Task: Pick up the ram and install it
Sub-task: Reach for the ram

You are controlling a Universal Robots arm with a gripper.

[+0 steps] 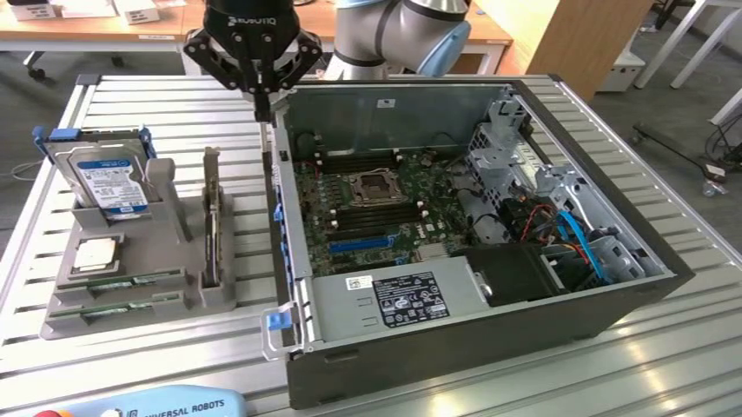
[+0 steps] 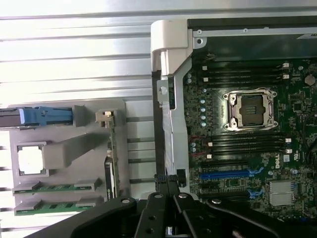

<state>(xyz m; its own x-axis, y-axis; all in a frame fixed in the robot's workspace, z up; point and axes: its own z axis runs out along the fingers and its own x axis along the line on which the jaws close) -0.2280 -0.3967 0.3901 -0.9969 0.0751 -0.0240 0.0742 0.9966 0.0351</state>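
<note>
Claw (image 1: 263, 115), closed, hangs above case rim (image 1: 281, 152), ram (image 1: 130, 280) well apart.

The gripper (image 1: 264, 111) hung with its fingers pinched together, holding nothing, just above the wall of the open computer case (image 1: 383, 113) on the exterior view's left. Beside the case on that side, a grey holder (image 1: 128, 327) carried the ram (image 1: 125, 280), a processor (image 1: 93, 253), a hard drive (image 1: 113, 178) and an expansion card (image 1: 211, 228).

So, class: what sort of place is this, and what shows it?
Probably a robotics lab: a robot arm at a metal table, an open computer case, and a fixture holding a hard drive and ram.
</note>
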